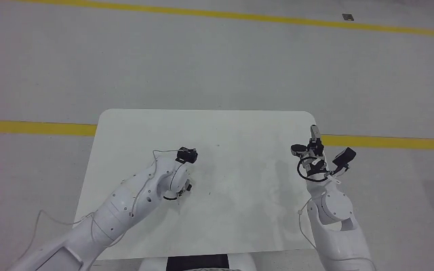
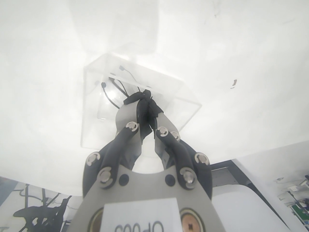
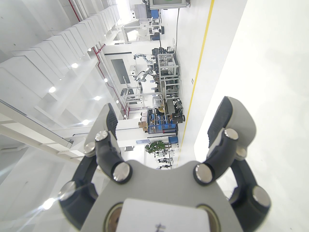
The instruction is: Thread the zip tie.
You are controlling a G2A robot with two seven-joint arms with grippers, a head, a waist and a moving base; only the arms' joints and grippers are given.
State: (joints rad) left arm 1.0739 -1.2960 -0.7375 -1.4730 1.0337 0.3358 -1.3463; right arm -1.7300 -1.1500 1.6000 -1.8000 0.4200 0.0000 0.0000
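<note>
Several black zip ties (image 2: 108, 92) lie inside a small clear plastic box (image 2: 96, 73) on the white table (image 2: 229, 37). My left gripper (image 2: 144, 97) points down into this box with its fingers shut. Tie strands run in under its fingertips, and I cannot tell whether one is pinched. In the top view the left gripper (image 1: 183, 188) is left of the table's middle. My right gripper (image 3: 166, 105) is open and holds nothing. It is raised near the table's right edge (image 1: 306, 140), aimed away toward the room.
The white table (image 1: 224, 135) has rounded corners and bare room between the two arms. A small dark mark (image 2: 233, 82) sits on the tabletop near the box. Grey floor with yellow lines (image 1: 41, 127) surrounds the table.
</note>
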